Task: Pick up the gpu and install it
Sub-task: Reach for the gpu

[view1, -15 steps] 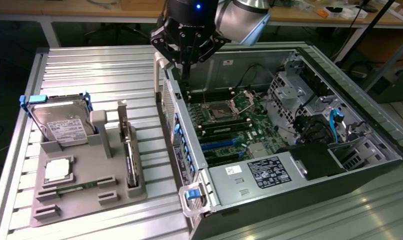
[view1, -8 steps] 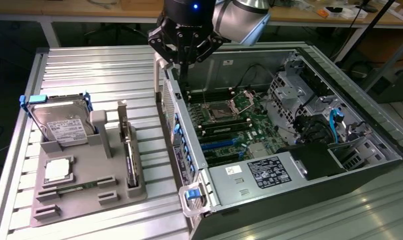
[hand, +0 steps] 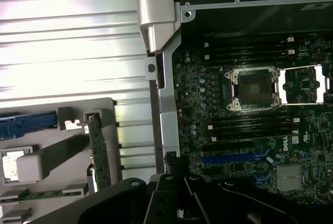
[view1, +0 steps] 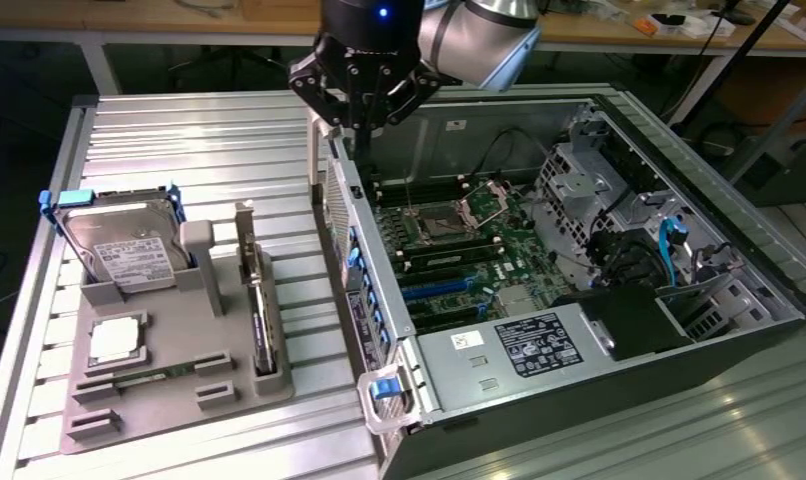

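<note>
Your fingers [view1: 359,118] were pressed together, hanging over the corner of the case [view1: 723,345] on the side nearest the tray [view1: 163,412]. The gpu [view1: 259,300] stood on edge in its slot in that grey tray on the surface [view1: 176,140], well apart from the fingers. The same tray held a hard drive [view1: 116,245] upright in a blue frame, a cpu [view1: 116,342] lying flat and a memory stick [view1: 134,381]. The case lay open with the motherboard [view1: 470,250] inside and its socket [view1: 446,215] open.
</note>
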Motion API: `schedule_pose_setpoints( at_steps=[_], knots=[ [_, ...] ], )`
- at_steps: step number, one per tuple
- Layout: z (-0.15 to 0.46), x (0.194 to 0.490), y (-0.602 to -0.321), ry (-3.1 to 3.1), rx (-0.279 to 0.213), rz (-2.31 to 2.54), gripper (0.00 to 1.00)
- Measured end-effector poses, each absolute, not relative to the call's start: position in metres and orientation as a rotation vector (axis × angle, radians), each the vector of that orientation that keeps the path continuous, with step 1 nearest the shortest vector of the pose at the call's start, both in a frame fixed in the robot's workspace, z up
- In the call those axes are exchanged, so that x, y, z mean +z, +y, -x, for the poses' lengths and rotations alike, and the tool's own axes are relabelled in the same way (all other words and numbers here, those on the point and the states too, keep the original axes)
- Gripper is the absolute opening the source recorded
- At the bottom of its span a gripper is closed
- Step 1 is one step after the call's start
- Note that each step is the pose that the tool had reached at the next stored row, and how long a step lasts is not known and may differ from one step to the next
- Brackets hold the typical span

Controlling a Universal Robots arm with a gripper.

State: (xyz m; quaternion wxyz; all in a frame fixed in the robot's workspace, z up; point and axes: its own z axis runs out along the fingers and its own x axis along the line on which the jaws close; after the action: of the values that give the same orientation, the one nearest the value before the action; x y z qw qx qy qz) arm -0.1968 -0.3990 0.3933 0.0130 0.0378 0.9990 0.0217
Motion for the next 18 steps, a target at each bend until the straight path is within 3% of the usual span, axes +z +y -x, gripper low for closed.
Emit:
schedule_pose_setpoints(
  at_steps=[18],
  knots=[
    [0.216, 0.393, -0.399, 3.112, 0.068, -0.118, 0.11]
  ],
)
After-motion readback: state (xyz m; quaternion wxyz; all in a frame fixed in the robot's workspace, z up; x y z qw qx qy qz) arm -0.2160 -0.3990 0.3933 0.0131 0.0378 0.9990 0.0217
